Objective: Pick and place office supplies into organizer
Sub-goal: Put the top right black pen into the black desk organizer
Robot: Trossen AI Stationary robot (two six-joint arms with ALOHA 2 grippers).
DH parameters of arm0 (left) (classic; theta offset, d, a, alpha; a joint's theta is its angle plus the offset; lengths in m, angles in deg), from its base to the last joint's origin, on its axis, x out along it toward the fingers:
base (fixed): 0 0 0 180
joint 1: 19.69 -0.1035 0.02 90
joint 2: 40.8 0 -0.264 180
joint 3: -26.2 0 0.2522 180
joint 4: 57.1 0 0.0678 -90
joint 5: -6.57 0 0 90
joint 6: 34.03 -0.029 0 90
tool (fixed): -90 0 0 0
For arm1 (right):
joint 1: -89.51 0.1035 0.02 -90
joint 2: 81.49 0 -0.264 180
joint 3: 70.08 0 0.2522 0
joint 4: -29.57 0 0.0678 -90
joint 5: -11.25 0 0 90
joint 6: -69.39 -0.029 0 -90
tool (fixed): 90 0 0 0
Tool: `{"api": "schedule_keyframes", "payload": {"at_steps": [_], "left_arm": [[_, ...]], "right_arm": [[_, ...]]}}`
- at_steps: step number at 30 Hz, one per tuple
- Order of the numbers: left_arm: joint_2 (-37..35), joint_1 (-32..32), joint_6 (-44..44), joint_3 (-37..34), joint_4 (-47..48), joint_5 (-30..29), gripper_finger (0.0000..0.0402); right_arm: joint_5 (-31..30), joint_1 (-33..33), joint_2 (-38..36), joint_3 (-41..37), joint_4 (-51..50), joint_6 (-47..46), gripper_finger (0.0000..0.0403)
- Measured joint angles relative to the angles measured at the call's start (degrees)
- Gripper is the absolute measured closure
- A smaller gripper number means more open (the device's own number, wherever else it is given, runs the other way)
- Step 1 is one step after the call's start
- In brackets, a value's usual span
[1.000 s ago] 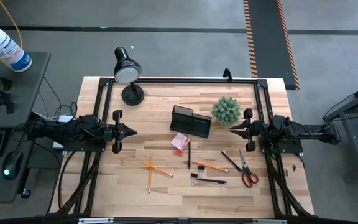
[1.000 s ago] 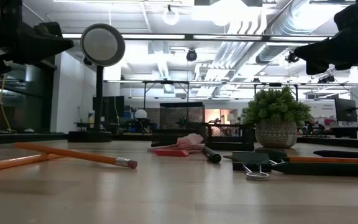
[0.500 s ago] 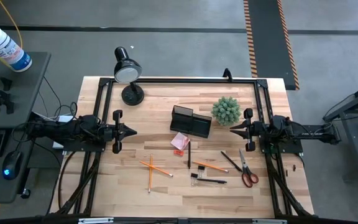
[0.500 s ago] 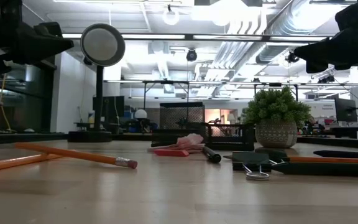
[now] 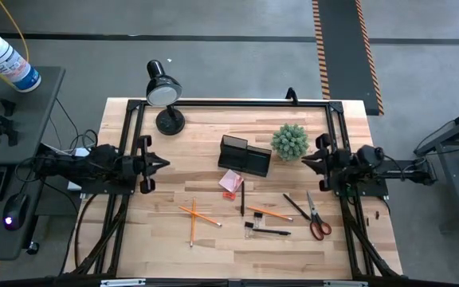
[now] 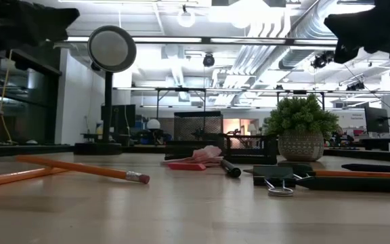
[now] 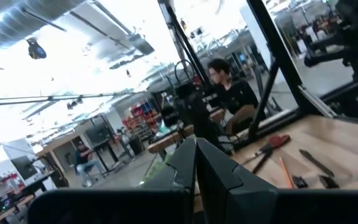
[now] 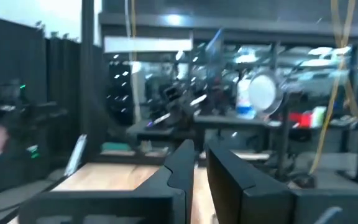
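The office supplies lie loose on the near half of the wooden table: orange pencils (image 5: pixel 198 215) (image 6: pixel 80 168), black pens (image 5: pixel 242 198), red-handled scissors (image 5: pixel 317 217), a pink sticky-note pad (image 5: pixel 229 182) and a binder clip (image 5: pixel 256 215) (image 6: pixel 276 179). The black organizer (image 5: pixel 244 155) stands at mid table, beyond the pad. My left gripper (image 5: pixel 166 164) hovers at the table's left side, shut (image 7: pixel 196 149), holding nothing. My right gripper (image 5: pixel 303 159) hovers at the right side. A narrow gap shows between its fingers (image 8: pixel 199 155), with nothing in it.
A green plant ball in a pot (image 5: pixel 290 141) stands right of the organizer, close to my right gripper. A black desk lamp (image 5: pixel 164 92) stands at the far left corner. A black frame (image 5: pixel 229 102) borders the table. People show in the room beyond.
Both grippers have tipped their fingers upward and risen. In the low view both have climbed toward the top of the picture. In the high view their tips have drawn back a little toward their own sides. Nothing on the table has moved.
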Motion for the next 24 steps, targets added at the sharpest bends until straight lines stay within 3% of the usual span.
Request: {"api": "schedule_keyframes", "payload": {"at_steps": [6,16,24], "left_arm": [[1.4,0.0,0.1,0.0,2.6,0.9,0.0399],[8.1,0.0,-1.9,2.0,-8.7,1.3,0.0399],[18.2,0.0,-6.0,14.5,-1.3,0.0,0.0399]], "right_arm": [[-0.3,0.0,0.1,0.0,3.2,3.3,0.0362],[0.5,1.7,6.9,0.7,6.6,3.6,0.0354],[-6.5,3.3,18.5,14.9,2.8,9.3,0.0354]]}}
